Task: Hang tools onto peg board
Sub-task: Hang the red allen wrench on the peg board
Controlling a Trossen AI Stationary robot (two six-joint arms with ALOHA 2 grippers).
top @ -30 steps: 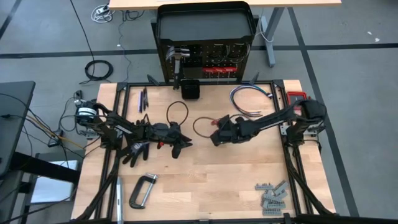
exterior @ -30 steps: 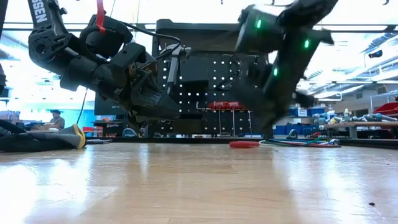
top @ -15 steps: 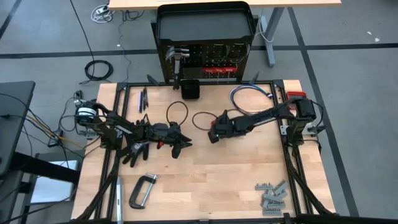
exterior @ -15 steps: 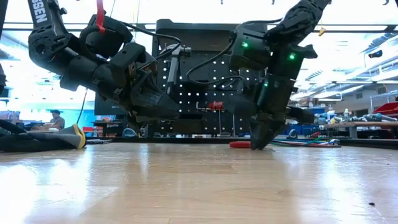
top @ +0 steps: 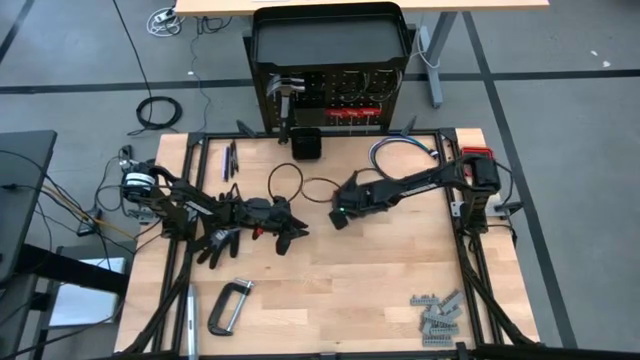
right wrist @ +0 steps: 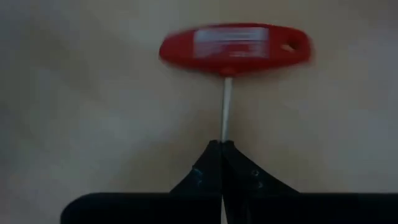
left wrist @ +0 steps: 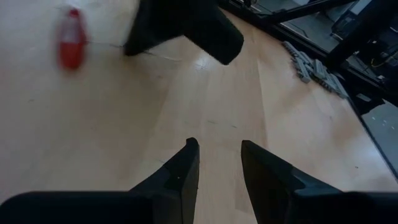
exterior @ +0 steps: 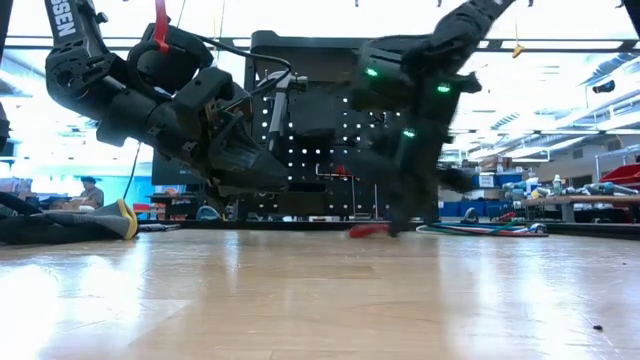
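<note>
Right tool point(top: 340, 213) slid further toward the middle of the table point(top: 340, 300) than half a second ago, arm stretched out longer now; a second back it sat noticeably nearer the right side. Left tool point(top: 285, 232) hasn't budged at all across the three moments, parked left of centre next to the black glove point(top: 215, 243).

Red T-handle driver point(right wrist: 235, 48): fat red plastic crossbar with a label patch, thin steel shaft coming straight out of the middle. Low view puts the red handle point(exterior: 368, 231) down at table level under the right arm, a bit smeared.

Right tool point(right wrist: 222, 163): fingers pressed together, pinching the driver's shaft around its middle, handle sticking out ahead. Left tool point(left wrist: 217, 163): fingers spread with a narrow gap, holding nothing, bare wood below.

Peg board point(top: 330, 100) standing upright past the back edge of the table, hammer point(top: 287, 92) and a few red-handled drivers point(top: 352, 113) already hanging on it. C-clamp point(top: 228, 305) lying near the front left, grey metal pieces point(top: 436, 315) front right.
</note>
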